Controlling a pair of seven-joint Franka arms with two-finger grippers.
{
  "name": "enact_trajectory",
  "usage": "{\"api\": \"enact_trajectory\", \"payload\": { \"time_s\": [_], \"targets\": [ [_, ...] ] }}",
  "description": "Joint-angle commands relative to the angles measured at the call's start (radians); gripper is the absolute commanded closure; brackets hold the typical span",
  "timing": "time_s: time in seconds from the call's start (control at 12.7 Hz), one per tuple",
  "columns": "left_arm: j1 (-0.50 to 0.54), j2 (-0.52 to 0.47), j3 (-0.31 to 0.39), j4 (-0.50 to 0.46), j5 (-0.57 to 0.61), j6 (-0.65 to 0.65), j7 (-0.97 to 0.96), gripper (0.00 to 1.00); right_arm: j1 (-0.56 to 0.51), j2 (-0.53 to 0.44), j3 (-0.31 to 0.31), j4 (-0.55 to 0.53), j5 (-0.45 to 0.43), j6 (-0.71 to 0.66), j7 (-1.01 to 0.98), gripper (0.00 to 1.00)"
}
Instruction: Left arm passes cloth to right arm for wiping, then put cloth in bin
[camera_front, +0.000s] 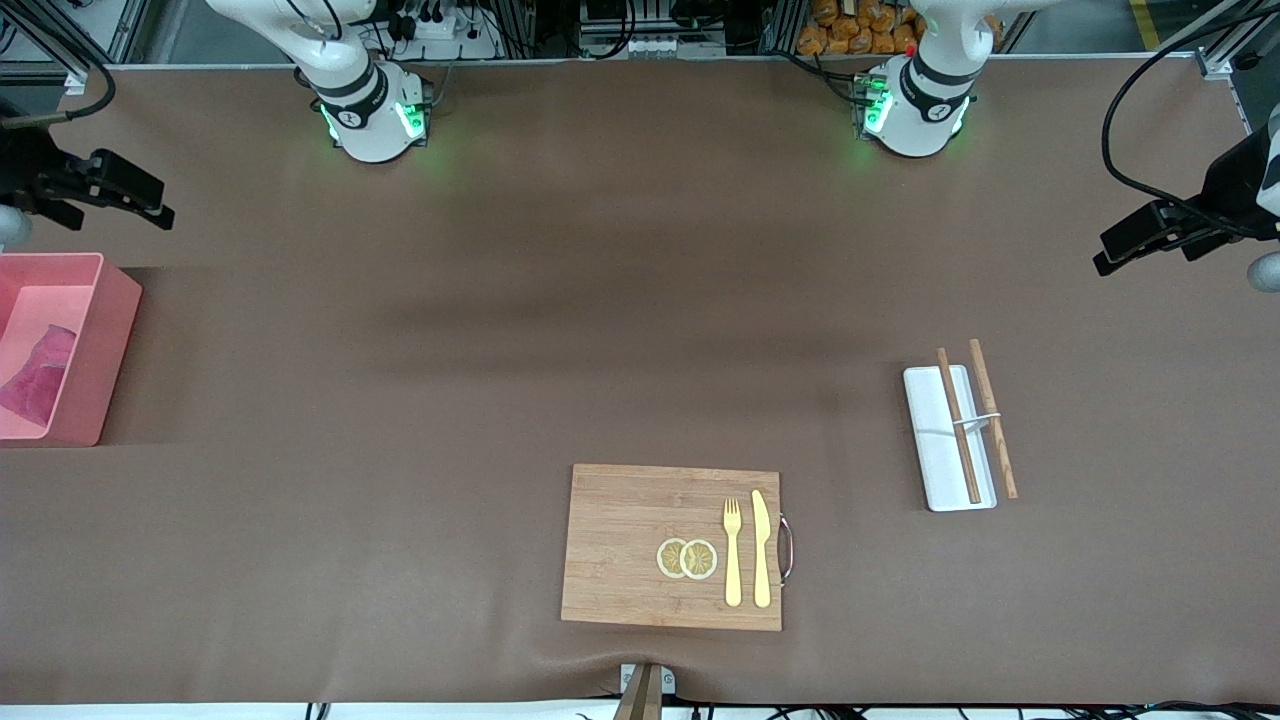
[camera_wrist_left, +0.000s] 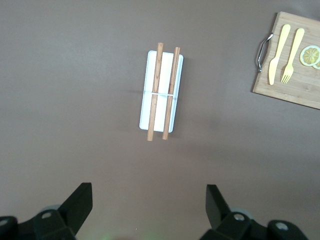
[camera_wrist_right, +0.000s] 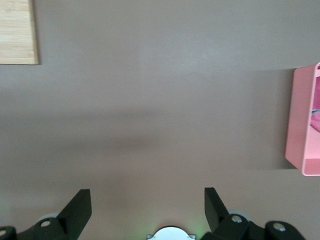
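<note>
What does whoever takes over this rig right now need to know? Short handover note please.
Left gripper: open, empty, up over the table at the left arm's end, above bare table beside the white tray with two wooden sticks.
Right gripper: open, empty, up over bare table near the bin.
Cloth: lying inside the bin at the right arm's end of the table.
Wooden board with fork, knife and lemon slices: untouched by either gripper.
Done: cloth is binned.
Left: nothing visible; left arm waits, right arm is moving.
</note>
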Motion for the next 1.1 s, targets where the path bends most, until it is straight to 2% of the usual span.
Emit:
{"api": "enact_trajectory", "payload": {
  "time_s": [0.0, 0.32, 1.02],
  "targets": [
    [-0.004, -0.031, -0.005, -0.014, 0.025, 0.0, 0.004, 0.0, -0.017, -0.019, 0.005, -0.017, 0.025, 0.007, 0.015, 0.0],
    [-0.004, -0.031, -0.036, -0.014, 0.028, -0.035, 0.009, 0.0, -0.019, -0.019, -0.03, -0.015, 0.025, -0.004, 0.072, 0.0],
    [-0.002, -0.019, -0.047, 0.023, 0.077, -0.04, 0.007, 0.0, -0.022, -0.02, -0.029, -0.003, 0.022, -0.022, 0.064, 0.0]
  ]
}}
